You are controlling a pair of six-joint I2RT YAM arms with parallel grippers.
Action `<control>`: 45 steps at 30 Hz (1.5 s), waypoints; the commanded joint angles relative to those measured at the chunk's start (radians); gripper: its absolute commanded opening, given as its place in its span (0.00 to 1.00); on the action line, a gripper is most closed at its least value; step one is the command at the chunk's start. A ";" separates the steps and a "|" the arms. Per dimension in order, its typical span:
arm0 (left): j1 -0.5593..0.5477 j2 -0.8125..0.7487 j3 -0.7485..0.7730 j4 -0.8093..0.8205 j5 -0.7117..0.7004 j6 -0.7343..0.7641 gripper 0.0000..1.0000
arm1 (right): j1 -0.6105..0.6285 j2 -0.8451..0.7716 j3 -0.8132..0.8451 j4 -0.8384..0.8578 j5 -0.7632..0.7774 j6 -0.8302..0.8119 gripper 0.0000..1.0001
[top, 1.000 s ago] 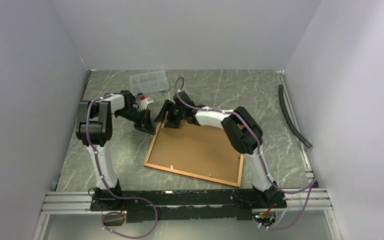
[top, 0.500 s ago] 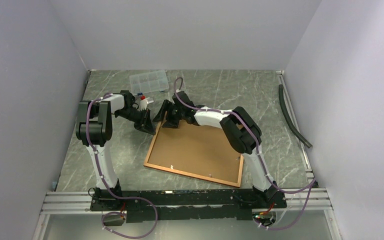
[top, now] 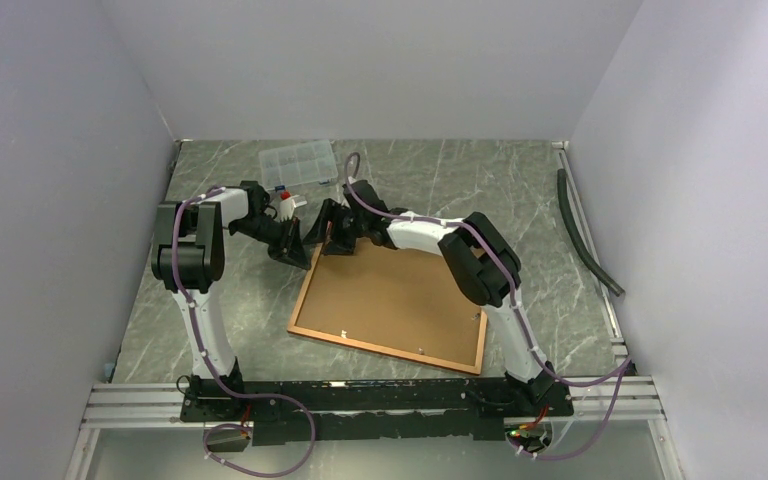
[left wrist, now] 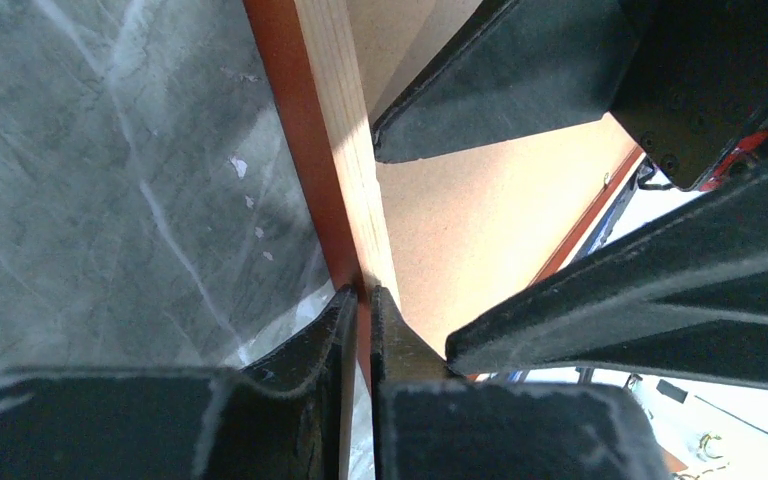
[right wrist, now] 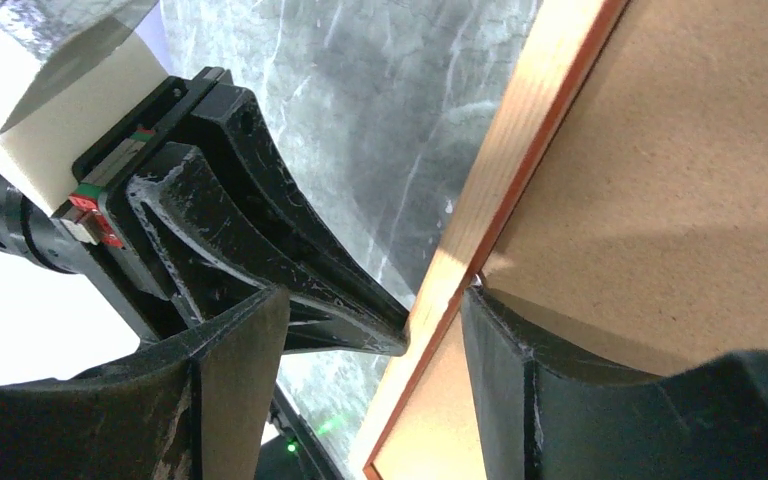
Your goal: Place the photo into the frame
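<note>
The frame [top: 385,350] lies back-up on the table [top: 520,200] in the lower middle of the top view. Its near rail runs just beyond the arm bases and the brown backing board [top: 390,295] fills it. The photo cannot be made out in any view, so whether it already sits under the board is not clear. Both arms meet farther back, at the frame's upper-left corner. The left gripper [left wrist: 360,300] is nearly closed against the thin reddish rail there, both fingertips together on the outer side of the wood. The right gripper [right wrist: 370,310] stands wide and holds nothing: one finger is over the board, the other is outside the rail, and the edge runs up between them. The step looks like lifting or steadying this corner so the back can be worked. To do it well, the left fingertips should stay square on the rail and rise gently, since so narrow a contact could slip or twist. The right fingers should close only once they are clear of the left fingertip, which sits just beside them. Beyond the corner, in the upper left, a clear compartment box [top: 298,162] sits well apart.
</note>
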 commanded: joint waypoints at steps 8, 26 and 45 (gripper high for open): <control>-0.008 -0.020 0.020 -0.047 -0.015 0.027 0.12 | -0.022 -0.073 0.069 -0.097 0.021 -0.199 0.71; 0.094 -0.448 0.177 -0.108 -0.353 -0.022 0.52 | 0.233 -0.837 -0.456 -0.558 0.902 -0.571 1.00; 0.222 -0.689 0.050 -0.428 -0.179 0.317 0.94 | 0.496 -0.826 -0.708 -0.421 0.641 -0.504 0.78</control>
